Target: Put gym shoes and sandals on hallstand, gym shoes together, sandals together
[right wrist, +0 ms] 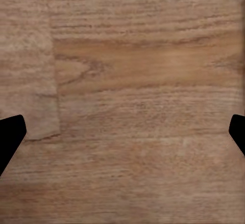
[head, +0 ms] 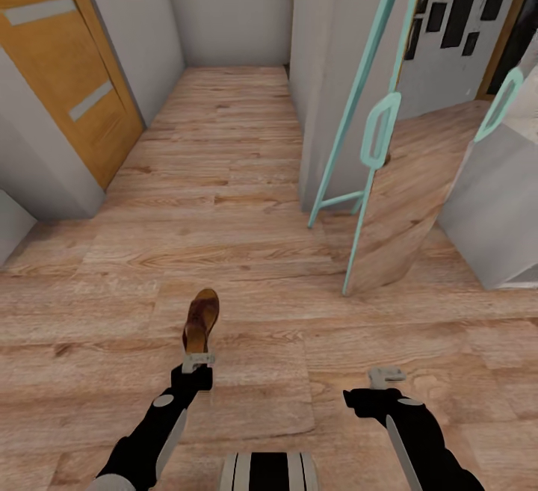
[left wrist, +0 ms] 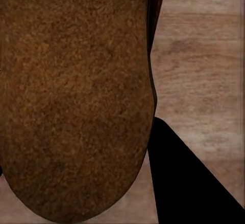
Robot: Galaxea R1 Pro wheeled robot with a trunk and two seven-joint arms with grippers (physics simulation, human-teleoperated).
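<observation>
One dark brown sandal (head: pixel 201 320) sticks out forward from my left gripper (head: pixel 199 361), which is shut on its near end just above the corridor floor (head: pixel 224 177). In the left wrist view the sandal's brown surface (left wrist: pixel 76 96) looms very close, with one black finger (left wrist: pixel 189 183) beside it. My right gripper (head: pixel 385 377) hangs open and empty over the planks; its two fingertips (right wrist: pixel 10 132) stand wide apart over bare wood (right wrist: pixel 132 101). The gym shoes are out of view.
An orange wooden door (head: pixel 67 65) lines the left wall. A grey wall column (head: pixel 329 65) and a teal-framed leaning panel (head: pixel 381 132) stand ahead on the right, with a grey unit (head: pixel 493 207) beyond. The corridor runs straight ahead between them.
</observation>
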